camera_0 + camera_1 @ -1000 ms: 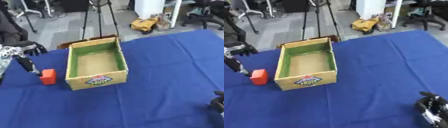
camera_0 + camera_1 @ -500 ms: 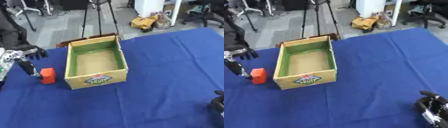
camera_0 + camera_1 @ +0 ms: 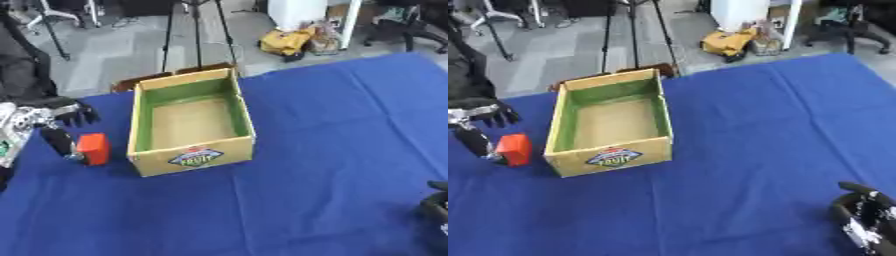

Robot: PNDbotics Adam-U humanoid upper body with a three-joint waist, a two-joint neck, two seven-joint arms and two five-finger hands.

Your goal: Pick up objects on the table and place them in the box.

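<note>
Reaching in from the left edge, the left hand (image 3: pixel 52 122) sits at one small orange-red block (image 3: pixel 94 148) — the only loose object in view. A dark thumb touches the block's left face while the other fingers (image 3: pixel 77 114) spread above and behind it, uncurled; whether they actually clasp the block cannot be told. The block stands on the blue-clothed tabletop (image 3: pixel 332 130), just beside the left wall of one open cardboard box (image 3: pixel 191 124). That box has a green inner lining, a bare brown floor and a fruit label on its near wall; nothing lies inside. Brown things beyond the table are partly hidden behind the rim. At the lower right corner, the right hand (image 3: pixel 866 220) shows only in part — cut off by the edge, fingers relaxed and pointing left, holding nothing.
</note>
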